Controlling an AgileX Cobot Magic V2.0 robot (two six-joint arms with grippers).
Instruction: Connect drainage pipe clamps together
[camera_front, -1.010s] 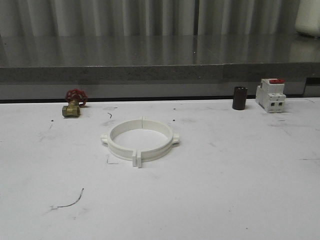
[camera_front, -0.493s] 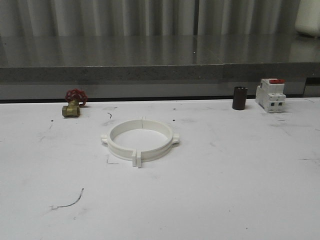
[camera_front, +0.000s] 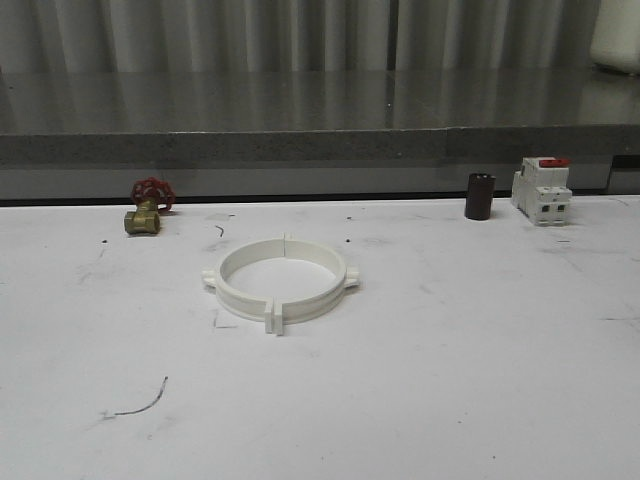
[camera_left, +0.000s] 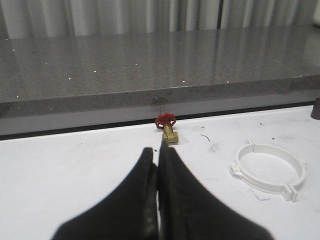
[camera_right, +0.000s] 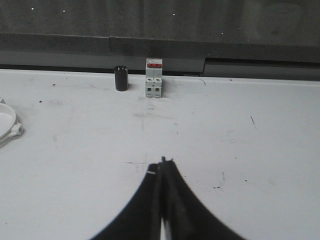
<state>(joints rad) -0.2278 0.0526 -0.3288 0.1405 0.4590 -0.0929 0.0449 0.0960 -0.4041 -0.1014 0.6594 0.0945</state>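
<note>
Left gripper (camera_left: 158, 152) and right gripper (camera_right: 161, 165) — jaws pressed together, empty. Beyond them, drainage pipe clamps (camera_front: 281, 281) lie joined as a ring, right of the brass valve (camera_front: 147, 207) — task looks complete.

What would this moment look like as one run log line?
clamps: joined as ring, flat on table | left gripper: shut, empty | right gripper: shut, empty

The drainage pipe clamps (camera_front: 281, 281) are plain white on a white table (camera_front: 450, 380) marked with dark scuffs. Far left, a brass valve (camera_front: 146, 212) has a red handwheel; far right stand a dark brown cylinder (camera_front: 479, 196) and a white circuit breaker (camera_front: 541, 189) with a red switch.
</note>
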